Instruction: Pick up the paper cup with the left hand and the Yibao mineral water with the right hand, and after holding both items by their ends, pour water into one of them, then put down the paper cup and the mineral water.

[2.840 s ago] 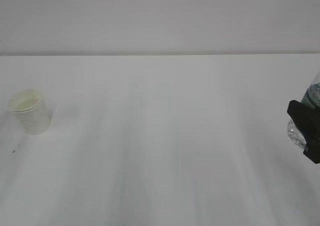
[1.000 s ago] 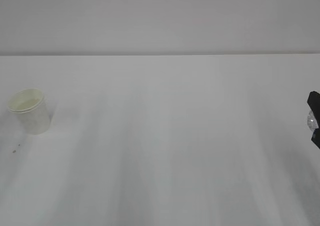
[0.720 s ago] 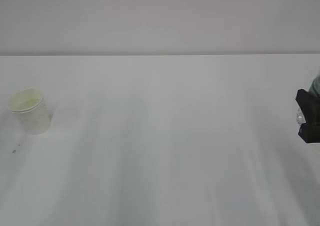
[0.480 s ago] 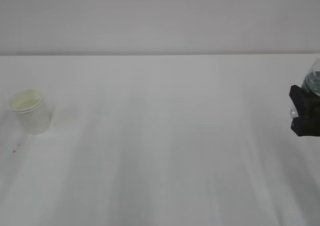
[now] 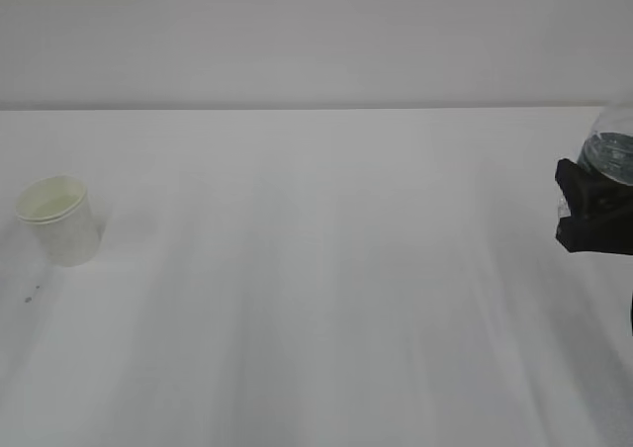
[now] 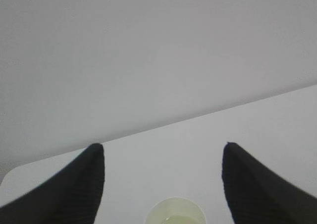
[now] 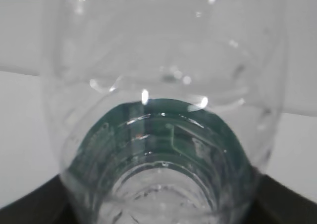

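Clamped around the clear ribbed plastic bottle with the dark green label (image 5: 608, 155), my right gripper (image 5: 591, 210) holds it at the table's right edge. Left gripper (image 6: 163, 157) hangs wide open and empty short of the small white paper cup (image 5: 59, 219), far left. Next, I judge: descend and grasp that cup.

A big white table and a plain wall

The white table (image 5: 316, 299) fills most of the view, from 9 o'clock to 3 o'clock and down to 6 o'clock. A tiny dark speck (image 5: 38, 290) sits on it near 8 o'clock. The pale grey wall (image 5: 316, 32) stands behind at 12 o'clock.
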`<state>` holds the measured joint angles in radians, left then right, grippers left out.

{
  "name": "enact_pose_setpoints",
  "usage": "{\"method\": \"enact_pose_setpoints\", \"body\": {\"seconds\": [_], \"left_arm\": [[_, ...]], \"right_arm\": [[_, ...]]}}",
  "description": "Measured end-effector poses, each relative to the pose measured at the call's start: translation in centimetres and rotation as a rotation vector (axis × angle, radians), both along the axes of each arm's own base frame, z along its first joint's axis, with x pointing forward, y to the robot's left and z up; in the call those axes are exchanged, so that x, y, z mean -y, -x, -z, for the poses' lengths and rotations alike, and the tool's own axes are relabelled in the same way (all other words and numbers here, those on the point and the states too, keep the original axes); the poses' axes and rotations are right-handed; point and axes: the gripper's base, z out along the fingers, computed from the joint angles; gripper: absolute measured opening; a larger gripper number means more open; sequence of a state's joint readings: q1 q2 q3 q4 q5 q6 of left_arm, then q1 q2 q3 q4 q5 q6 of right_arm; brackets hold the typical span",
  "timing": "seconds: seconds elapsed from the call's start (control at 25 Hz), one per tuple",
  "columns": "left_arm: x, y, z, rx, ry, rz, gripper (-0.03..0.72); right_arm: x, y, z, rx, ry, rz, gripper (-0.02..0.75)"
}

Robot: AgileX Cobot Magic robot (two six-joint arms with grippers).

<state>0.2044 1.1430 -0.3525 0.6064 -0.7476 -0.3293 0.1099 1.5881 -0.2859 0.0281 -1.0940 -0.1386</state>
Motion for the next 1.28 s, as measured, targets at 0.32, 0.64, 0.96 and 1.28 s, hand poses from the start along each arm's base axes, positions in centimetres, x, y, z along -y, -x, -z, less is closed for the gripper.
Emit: {"method": "enact_pose_setpoints", "body": {"seconds": [0.32,0.64,0.96,1.28], "left_arm": [[0.1,0.0,0.1,-0.004,-0.017,0.016,0.526],[0.2,0.0,0.1,-0.005,-0.023,0.02,0.521],[0.2,0.0,0.1,-0.005,-0.023,0.02,0.52],[0.2,0.0,0.1,-0.005,-0.023,0.02,0.52]], "right_arm": [[-0.2,-1.6,0.4,0.003,0.0,0.0,0.473],[-0.3,-2.7,0.9,-0.003,0.001,0.0,0.473],[-0.3,-3.0,2.3,-0.05,0.007,0.0,0.473],[-0.4,-3.3,3.7,-0.093,0.012,0.0,0.473]]}}
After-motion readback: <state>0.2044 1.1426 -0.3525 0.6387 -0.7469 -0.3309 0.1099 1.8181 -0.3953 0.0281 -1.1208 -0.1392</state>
